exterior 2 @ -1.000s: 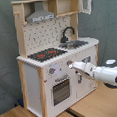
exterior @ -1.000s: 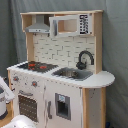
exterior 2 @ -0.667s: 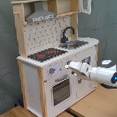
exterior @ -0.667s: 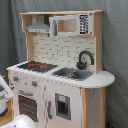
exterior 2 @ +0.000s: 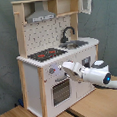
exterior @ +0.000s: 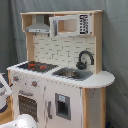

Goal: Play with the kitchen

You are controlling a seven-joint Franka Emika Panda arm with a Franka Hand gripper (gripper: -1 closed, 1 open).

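No brand, label or writing can be read anywhere on the tall white and light-wood toy play kitchen, which stands on a pale wooden tabletop against a grey-green backdrop.

Compared with a second ago, the white robot arm has reached further in toward the front panel in the second exterior view: its hand now sits right at the grey knobs below the black stove with red burners, just above the oven door. The hand is open.

Everything else is unchanged: the black faucet arches over the sink on the counter, under the microwave.
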